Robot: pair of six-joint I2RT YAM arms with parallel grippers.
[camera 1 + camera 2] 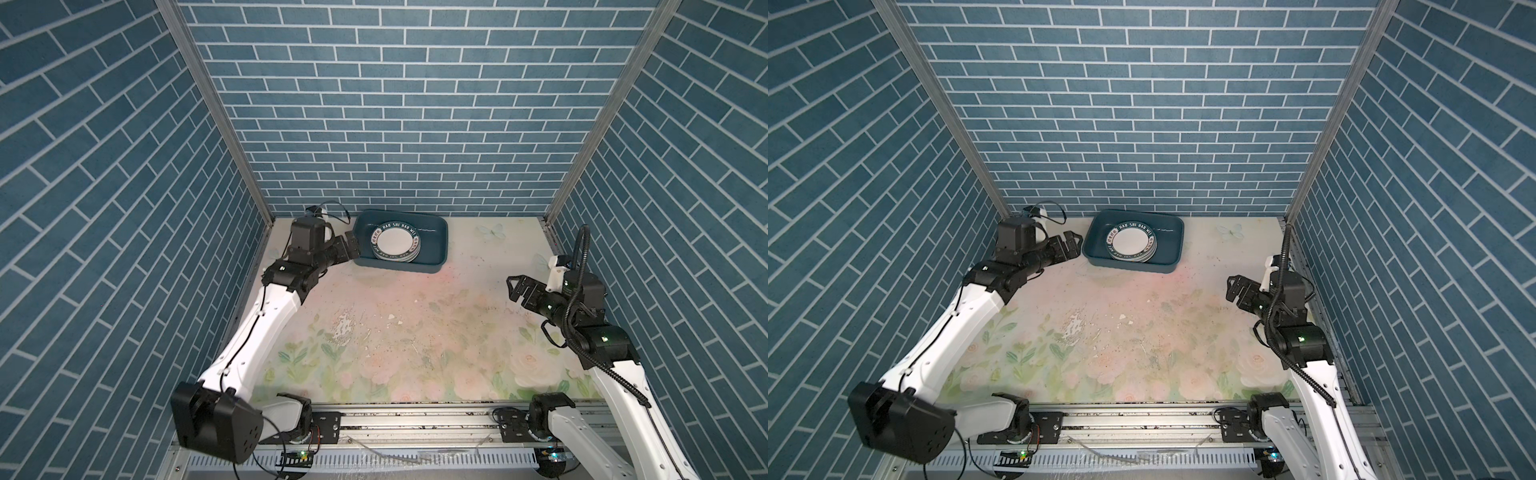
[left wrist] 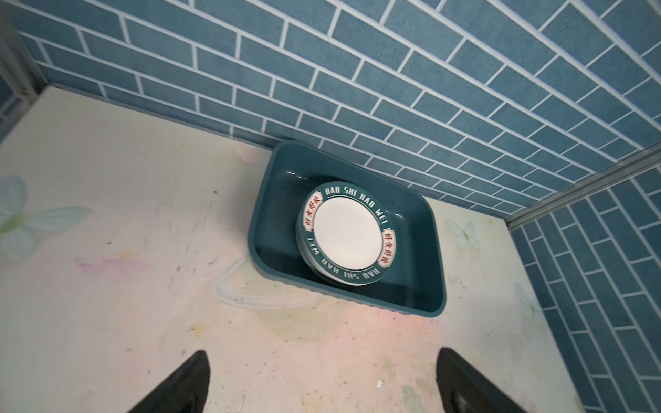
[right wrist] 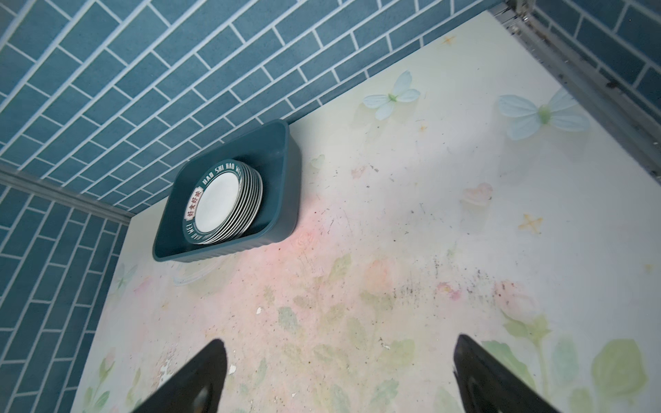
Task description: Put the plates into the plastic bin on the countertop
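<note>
**Round white green-rimmed plates (image 1: 1133,243) stacked inside dark teal rectangular plastic bin (image 1: 1142,267).**
Left gripper (image 1: 1075,245) beside the bin, right gripper (image 1: 1231,289) well apart, both spread empty; retreat clear of its rim.

Blue brick-patterned walls (image 1: 415,104) stand at nine, twelve and three o'clock, with aluminium posts (image 1: 218,112) at eleven and one. At six o'clock lie a silver rail (image 1: 415,424) and a slotted white duct (image 1: 415,471).
</note>
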